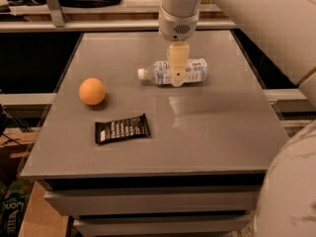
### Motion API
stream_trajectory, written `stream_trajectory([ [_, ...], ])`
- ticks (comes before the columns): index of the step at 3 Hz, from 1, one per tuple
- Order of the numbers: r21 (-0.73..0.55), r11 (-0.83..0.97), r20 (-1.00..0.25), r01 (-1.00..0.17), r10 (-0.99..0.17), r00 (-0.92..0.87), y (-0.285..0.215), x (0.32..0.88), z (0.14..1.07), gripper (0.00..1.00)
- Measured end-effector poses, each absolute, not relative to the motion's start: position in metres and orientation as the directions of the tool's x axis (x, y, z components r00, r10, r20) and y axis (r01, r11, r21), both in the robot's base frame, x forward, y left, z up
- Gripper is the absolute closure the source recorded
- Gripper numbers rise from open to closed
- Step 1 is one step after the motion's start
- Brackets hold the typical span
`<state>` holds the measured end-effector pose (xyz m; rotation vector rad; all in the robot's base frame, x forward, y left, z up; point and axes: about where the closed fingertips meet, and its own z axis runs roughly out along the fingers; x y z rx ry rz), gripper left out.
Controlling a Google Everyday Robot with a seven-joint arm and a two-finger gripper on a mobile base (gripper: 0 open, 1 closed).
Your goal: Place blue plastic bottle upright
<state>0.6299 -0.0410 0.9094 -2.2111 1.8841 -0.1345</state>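
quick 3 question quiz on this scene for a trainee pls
1. True or false: the blue plastic bottle stands upright on the table.
2. Which lies nearest the table's front edge? A orange ball, B dark wrapper, C bottle.
3. Fill in: the gripper is above the bottle's ____ (cap, middle, base).
Key: 1 false, it lies on its side; 2 B; 3 middle.

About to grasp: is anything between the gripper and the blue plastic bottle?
Nothing visible. The gripper hovers above the middle of the blue plastic bottle, which lies on its side. The orange ball and black packet lie well apart.
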Motion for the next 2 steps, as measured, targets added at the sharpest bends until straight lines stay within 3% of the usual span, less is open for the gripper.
stream_trajectory([
  [2, -0.184, -0.097, -0.069, -0.978, -0.991, 0.112, -0.043, 0.646, 0.870, 0.00],
])
